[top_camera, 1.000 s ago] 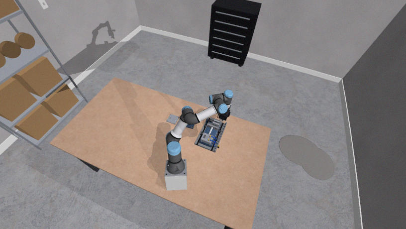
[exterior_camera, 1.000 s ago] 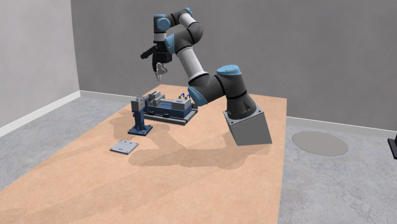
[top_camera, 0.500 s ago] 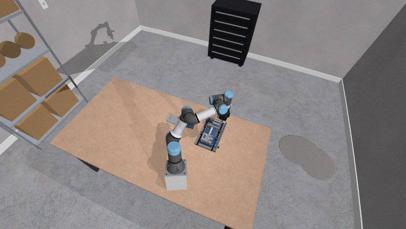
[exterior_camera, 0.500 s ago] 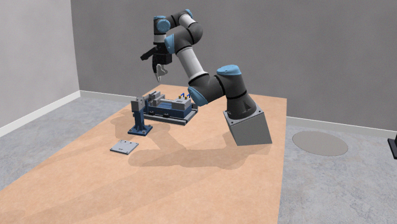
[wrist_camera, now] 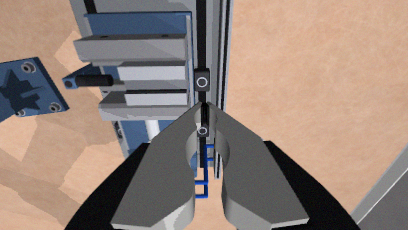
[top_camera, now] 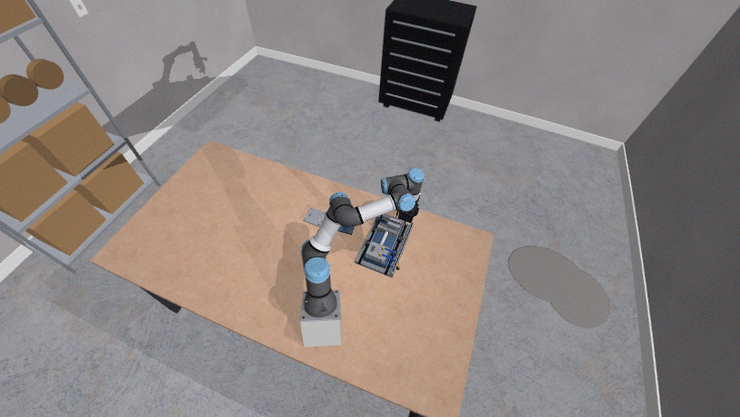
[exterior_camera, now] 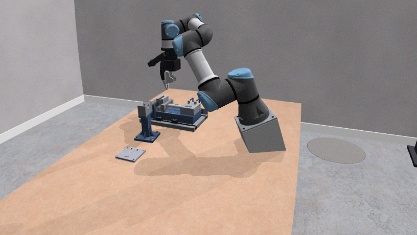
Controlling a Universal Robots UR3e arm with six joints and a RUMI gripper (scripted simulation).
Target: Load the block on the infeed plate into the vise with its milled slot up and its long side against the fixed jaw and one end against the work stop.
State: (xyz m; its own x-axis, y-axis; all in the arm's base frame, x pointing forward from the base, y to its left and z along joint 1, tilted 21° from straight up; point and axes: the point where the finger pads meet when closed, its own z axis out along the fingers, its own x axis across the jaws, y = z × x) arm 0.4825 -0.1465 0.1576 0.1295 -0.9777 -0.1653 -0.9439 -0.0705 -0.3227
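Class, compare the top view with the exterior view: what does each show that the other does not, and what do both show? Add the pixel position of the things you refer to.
Only the top view: the black cabinet (top_camera: 421,59) by the wall, and the rack (top_camera: 52,101) with its boxes (top_camera: 74,140).

Only the exterior view: the V-block (exterior_camera: 143,111) on its post, and the gripper's fingers (exterior_camera: 169,77), shut above the far end of the vise.

Both: the arm (top_camera: 375,208) (exterior_camera: 201,67), the vise (top_camera: 375,250) (exterior_camera: 191,108), the infeed plate (top_camera: 313,216) (exterior_camera: 130,154) and the table (top_camera: 207,207) (exterior_camera: 87,204).
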